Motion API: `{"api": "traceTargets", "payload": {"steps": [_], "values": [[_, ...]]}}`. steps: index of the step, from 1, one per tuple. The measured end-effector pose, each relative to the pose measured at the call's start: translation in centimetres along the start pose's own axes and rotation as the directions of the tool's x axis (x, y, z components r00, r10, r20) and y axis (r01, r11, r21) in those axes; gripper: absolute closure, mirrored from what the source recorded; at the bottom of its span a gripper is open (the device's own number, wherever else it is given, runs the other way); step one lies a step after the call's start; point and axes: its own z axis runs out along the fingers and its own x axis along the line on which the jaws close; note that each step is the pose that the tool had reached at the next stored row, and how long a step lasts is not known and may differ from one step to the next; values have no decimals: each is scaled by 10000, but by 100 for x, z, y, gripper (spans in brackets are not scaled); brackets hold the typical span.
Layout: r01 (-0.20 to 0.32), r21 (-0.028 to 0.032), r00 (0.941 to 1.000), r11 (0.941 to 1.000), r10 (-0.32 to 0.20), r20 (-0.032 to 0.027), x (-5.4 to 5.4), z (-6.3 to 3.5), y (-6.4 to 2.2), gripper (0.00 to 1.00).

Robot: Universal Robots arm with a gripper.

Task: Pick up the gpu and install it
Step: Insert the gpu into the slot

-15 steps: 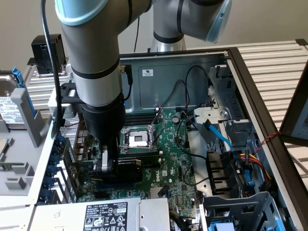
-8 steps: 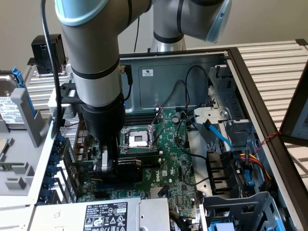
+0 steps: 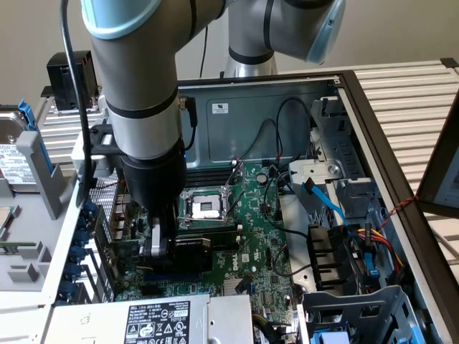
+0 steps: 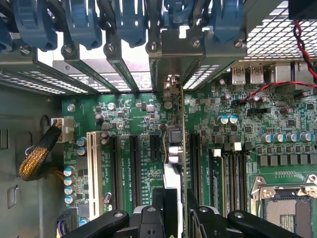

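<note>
Over mobo [image 4: 138, 124] slots, gpu [image 4: 177, 163] edge-on, upright, clamped btwn tool [image 4: 174, 210] fingers.

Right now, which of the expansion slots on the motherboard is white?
The long slot nearest the braided yellow cable; the other slots beside it are black.

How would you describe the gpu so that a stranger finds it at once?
Look inside the open computer case at the large green motherboard. Beside the CPU socket, under the arm's end effector, a black-shrouded card stands on edge: the gpu. Unlike the long thin memory sticks, it is short and bulky.
</note>
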Motion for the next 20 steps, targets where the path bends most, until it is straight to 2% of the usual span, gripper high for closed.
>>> {"api": "traceTargets", "payload": {"steps": [20], "values": [[0,-1,10000,10000,0,-2,1,27,5,72]]}}
